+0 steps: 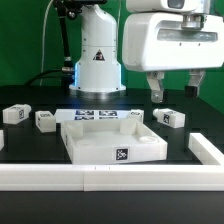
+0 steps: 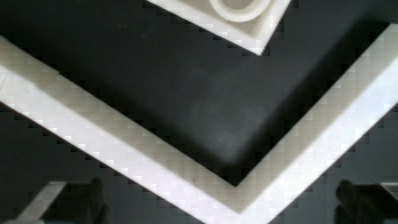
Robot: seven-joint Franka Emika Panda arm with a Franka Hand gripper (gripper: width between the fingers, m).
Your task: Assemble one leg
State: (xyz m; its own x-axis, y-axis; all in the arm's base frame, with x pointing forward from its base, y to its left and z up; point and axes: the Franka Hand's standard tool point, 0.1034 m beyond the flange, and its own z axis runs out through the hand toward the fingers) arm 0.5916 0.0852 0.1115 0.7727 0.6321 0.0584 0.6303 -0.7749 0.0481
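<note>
Black table before a green curtain carries the white tray at mid-scene with nothing fitted to it, so the task looks barely begun: the leg has yet to be grasped, carried over and fixed in place. It lies loose on the table just right of the tray's far right corner, on its side, its long axis seemingly running left to right and its tagged face turned toward the near side. The gripper hangs above the white rail's near right corner, released and empty, jaws spread wide.

Green backdrop behind; matte black tabletop; white rail along front edge; light even.
</note>
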